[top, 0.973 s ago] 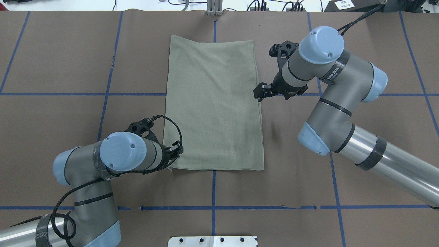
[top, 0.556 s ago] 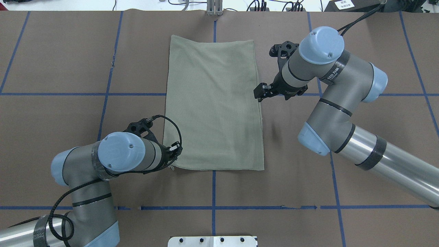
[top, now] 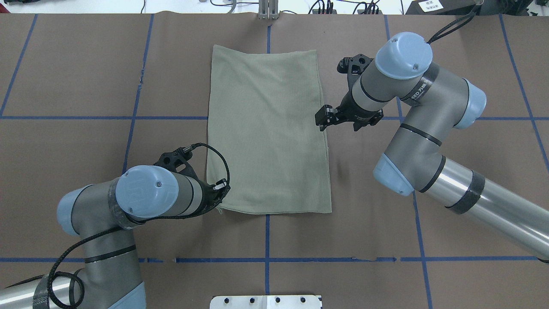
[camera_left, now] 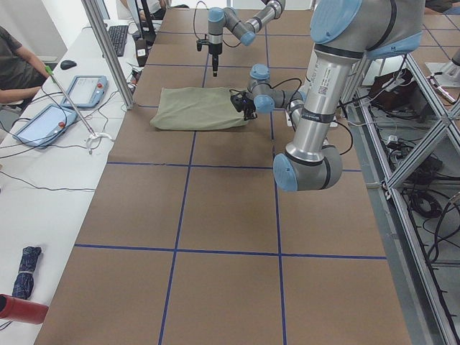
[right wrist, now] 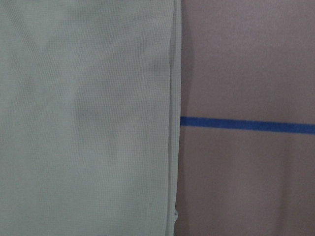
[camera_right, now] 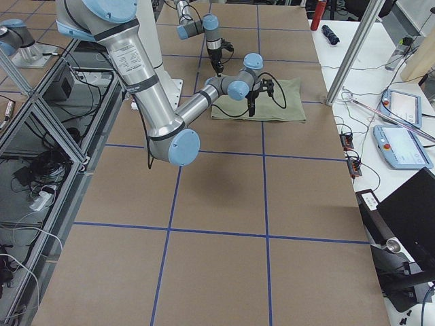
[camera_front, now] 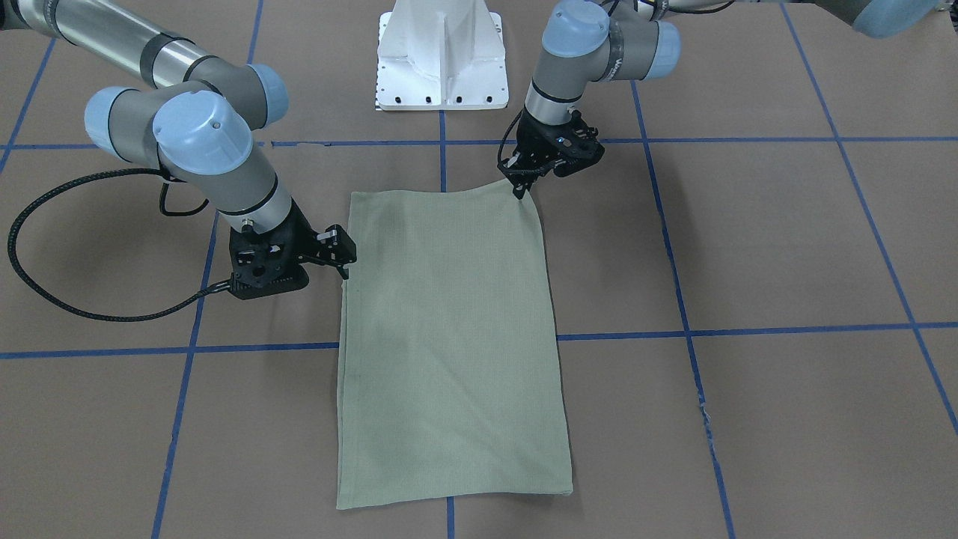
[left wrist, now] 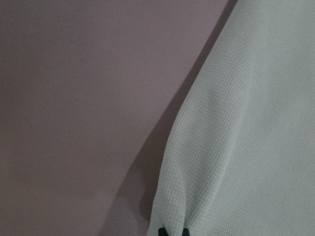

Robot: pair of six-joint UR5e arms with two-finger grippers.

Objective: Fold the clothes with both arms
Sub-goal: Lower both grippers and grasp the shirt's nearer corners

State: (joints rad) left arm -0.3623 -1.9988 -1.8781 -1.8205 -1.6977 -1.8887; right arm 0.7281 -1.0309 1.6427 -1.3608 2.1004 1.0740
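Closest in, your left tool (camera_front: 518, 190) is clamped on a corner of the flat shirt (top: 266, 128) on the counter (top: 85, 77), probably to lift it over. Farther out, your right tool (top: 321, 119) hangs at the edge; its jaws are wide apart.

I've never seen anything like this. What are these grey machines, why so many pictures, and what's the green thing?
These are two jointed robot arms: the left arm and the right arm. One picture looks down from behind the robot, one faces it from across the table, two look along the table from its ends, and two close-ups come from cameras on the wrists. On the brown table, marked with blue tape lines, lies a green shirt folded into a rectangle. The left arm's jaws pinch the corner nearest the robot on its left. The right arm's jaws are at the shirt's right edge, open and not gripping it.
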